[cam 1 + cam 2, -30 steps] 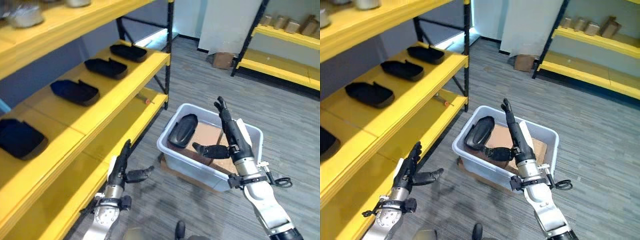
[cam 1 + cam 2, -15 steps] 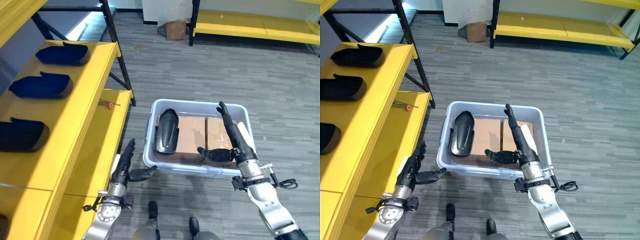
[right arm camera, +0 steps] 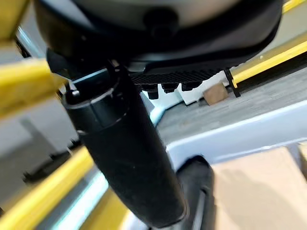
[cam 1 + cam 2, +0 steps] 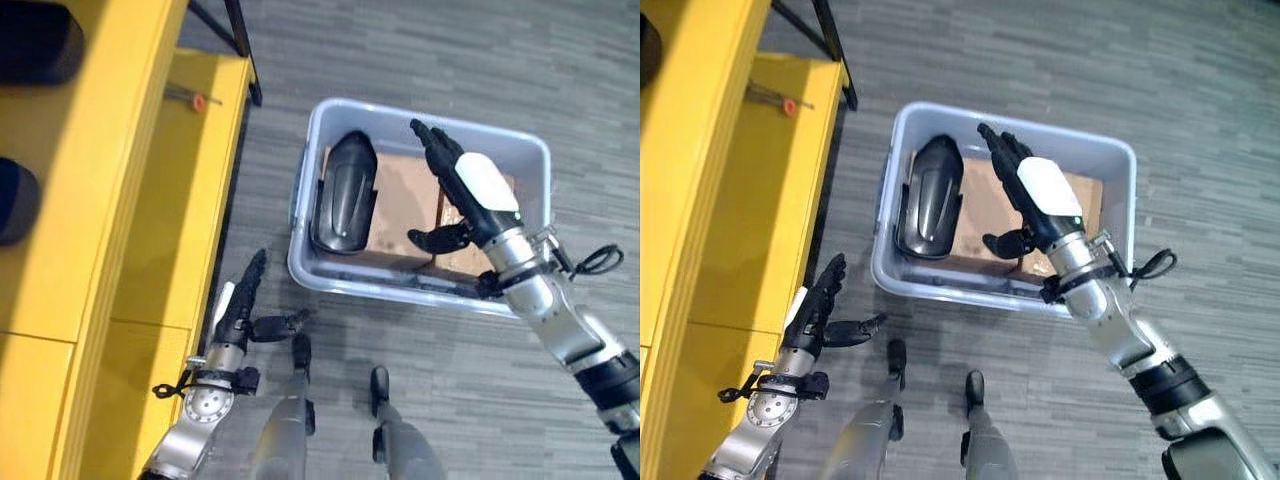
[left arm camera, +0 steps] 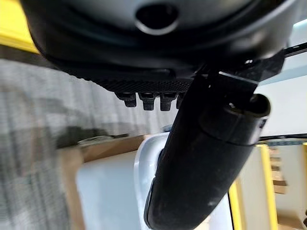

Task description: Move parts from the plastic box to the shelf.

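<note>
Part (image 4: 342, 195) in plastic box (image 4: 520, 155) | right hand (image 4: 468, 195) above — fingers straight | left hand (image 4: 240, 312) likely idle

Glossy black plastic part (image 4: 343, 192), translucent plastic box (image 4: 300, 215), matt cardboard (image 4: 404, 195)

The left hand (image 4: 240, 312) is slim and dark, with a pale strip along its outer edge. It sits on a silver-grey left arm (image 4: 190, 440) that has a round metal wrist joint ringed in black. The right hand (image 4: 462, 205) is dark too, its back capped by a smooth white cover (image 4: 487, 182). The right arm (image 4: 553, 312) is silver-grey, turning black toward the elbow. Up close, each thumb (image 3: 129, 158) is a thick, matt black cylinder beneath a finely ribbed palm.
</note>
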Robot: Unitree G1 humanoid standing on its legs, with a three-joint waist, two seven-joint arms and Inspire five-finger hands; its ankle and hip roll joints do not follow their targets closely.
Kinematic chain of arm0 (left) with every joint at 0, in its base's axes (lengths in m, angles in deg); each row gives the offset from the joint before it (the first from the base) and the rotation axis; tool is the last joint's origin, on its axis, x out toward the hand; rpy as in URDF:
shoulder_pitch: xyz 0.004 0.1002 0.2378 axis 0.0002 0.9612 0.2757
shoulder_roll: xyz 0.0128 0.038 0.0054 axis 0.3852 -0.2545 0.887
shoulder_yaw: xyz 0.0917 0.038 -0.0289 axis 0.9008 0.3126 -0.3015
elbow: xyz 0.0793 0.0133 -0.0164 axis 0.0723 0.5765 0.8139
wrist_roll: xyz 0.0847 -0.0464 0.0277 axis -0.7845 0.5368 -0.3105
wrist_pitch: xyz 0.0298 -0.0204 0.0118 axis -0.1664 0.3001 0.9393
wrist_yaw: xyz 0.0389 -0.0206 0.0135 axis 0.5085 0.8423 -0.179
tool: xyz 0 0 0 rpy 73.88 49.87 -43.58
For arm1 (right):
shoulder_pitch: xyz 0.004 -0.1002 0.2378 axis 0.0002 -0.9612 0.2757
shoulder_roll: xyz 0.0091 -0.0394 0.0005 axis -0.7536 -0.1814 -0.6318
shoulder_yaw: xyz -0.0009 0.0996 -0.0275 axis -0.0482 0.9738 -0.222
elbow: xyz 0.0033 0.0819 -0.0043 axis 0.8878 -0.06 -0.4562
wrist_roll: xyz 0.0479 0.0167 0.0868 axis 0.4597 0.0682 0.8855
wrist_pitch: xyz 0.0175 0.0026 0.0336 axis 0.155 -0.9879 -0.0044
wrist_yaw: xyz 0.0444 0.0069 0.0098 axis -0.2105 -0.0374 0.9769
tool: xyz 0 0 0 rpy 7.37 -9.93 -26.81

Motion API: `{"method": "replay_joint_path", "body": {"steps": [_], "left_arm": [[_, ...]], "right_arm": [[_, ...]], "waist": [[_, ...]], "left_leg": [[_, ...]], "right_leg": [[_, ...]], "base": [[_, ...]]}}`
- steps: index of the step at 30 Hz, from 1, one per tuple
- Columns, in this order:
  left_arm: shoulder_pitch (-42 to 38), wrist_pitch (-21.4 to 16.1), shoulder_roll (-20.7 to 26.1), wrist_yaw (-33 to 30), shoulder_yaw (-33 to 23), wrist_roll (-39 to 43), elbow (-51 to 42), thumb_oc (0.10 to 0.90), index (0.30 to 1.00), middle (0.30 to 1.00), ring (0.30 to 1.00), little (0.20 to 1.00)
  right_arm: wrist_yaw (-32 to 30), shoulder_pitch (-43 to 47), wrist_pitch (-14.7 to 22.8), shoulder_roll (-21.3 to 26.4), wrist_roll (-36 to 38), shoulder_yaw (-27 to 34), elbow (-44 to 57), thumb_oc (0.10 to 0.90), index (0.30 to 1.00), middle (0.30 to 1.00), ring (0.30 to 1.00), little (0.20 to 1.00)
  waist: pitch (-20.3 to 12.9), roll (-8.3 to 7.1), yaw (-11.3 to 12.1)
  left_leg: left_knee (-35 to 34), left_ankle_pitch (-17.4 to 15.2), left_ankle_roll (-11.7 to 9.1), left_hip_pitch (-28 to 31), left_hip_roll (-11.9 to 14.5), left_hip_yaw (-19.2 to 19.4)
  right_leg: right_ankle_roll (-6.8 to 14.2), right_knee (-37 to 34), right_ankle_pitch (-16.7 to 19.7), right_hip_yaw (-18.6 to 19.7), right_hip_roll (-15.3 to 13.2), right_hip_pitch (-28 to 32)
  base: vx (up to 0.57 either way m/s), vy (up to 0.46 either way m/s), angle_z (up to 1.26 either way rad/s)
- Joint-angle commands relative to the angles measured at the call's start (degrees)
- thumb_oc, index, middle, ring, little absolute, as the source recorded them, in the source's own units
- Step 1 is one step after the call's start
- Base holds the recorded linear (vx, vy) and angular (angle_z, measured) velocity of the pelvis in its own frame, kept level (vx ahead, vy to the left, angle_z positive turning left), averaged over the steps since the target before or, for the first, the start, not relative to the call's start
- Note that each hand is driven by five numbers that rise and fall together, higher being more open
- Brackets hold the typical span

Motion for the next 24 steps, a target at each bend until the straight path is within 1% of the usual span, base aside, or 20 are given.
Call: {"method": "replay_joint_path", "body": {"steps": [1,4,5,11,14,16,20,24], "left_arm": [[-0.61,-5.54,1.75,-1.78,-1.88,-0.61,-6.95,0.900,1.000,1.000,1.000,1.000],[-1.44,-5.39,2.04,-2.06,-2.16,-1.00,-6.64,0.900,1.000,1.000,1.000,1.000],[-1.51,-5.39,1.74,-2.07,-2.34,-1.01,-6.60,0.900,1.000,1.000,1.000,1.000],[-3.09,-5.33,2.23,-2.97,-2.42,-1.55,-6.23,0.900,1.000,1.000,1.000,1.000],[-3.45,-5.32,1.92,-3.18,-2.53,-1.57,-6.19,0.900,1.000,1.000,1.000,1.000],[-3.92,-5.15,2.16,-3.68,-2.70,-1.95,-6.14,0.900,1.000,1.000,1.000,1.000],[-4.60,-5.11,1.96,-4.56,-3.13,-2.40,-6.32,0.900,1.000,1.000,1.000,1.000],[-4.79,-4.99,1.80,-4.91,-3.17,-2.56,-6.30,0.900,1.000,1.000,1.000,1.000]], "right_arm": [[-1.37,7.99,1.34,4.85,-4.59,-1.10,1.85,0.900,1.000,1.000,1.000,1.000],[-0.03,16.49,1.04,9.75,-8.76,-8.51,-1.49,0.900,1.000,1.000,1.000,1.000],[-0.15,17.36,1.07,9.70,-8.72,-9.30,-1.87,0.900,1.000,1.000,1.000,1.000],[1.10,26.89,0.65,13.13,-13.17,-17.20,-4.23,0.900,1.000,1.000,1.000,1.000],[1.20,29.54,0.34,13.70,-14.49,-19.39,-5.25,0.900,1.000,1.000,1.000,1.000],[0.99,32.91,-0.21,14.78,-17.19,-22.16,-6.17,0.900,1.000,1.000,1.000,1.000],[0.44,37.93,-0.96,16.57,-21.41,-25.66,-6.66,0.900,1.000,1.000,1.000,1.000],[0.15,39.74,-1.55,16.95,-22.51,-26.61,-6.56,0.900,1.000,1.000,1.000,1.000]], "waist": [[-3.59,-0.72,1.38],[-1.67,-0.36,1.95],[-1.61,-0.16,1.71],[0.48,0.00,2.34],[1.03,0.13,2.30],[1.98,0.19,2.54],[2.84,0.08,2.80],[3.22,0.16,2.81]], "left_leg": [[4.81,-3.88,-5.40,0.00,5.75,-2.07],[4.37,-3.06,-5.83,-0.95,6.20,-2.21],[4.35,-3.03,-5.84,-1.01,6.25,-2.20],[3.96,-2.32,-6.16,-2.61,6.44,-2.86],[3.86,-2.09,-6.29,-3.12,6.47,-3.03],[3.71,-1.87,-6.37,-3.77,6.45,-3.35],[3.35,-1.57,-6.56,-4.80,6.36,-3.74],[3.20,-1.47,-6.60,-5.40,6.40,-3.99]], "right_leg": [[1.60,5.12,3.14,-1.15,-3.23,-6.02],[1.39,6.15,3.01,-1.44,-2.85,-7.68],[1.37,6.27,2.98,-1.41,-2.81,-7.81],[1.01,7.46,2.78,-1.80,-2.34,-9.75],[0.91,7.78,2.70,-2.01,-2.28,-10.24],[0.76,8.18,2.61,-2.18,-2.16,-10.99],[0.62,8.41,2.50,-2.57,-1.95,-11.93],[0.58,8.59,2.41,-2.88,-1.95,-12.40]], "base": [[-0.03,-0.042,-0.03],[-0.03,-0.043,0.07],[-0.03,-0.033,0.05],[-0.01,-0.017,0.00],[-0.01,-0.025,0.05],[-0.01,-0.026,0.04],[0.01,-0.011,0.01],[0.01,-0.006,0.05]]}}
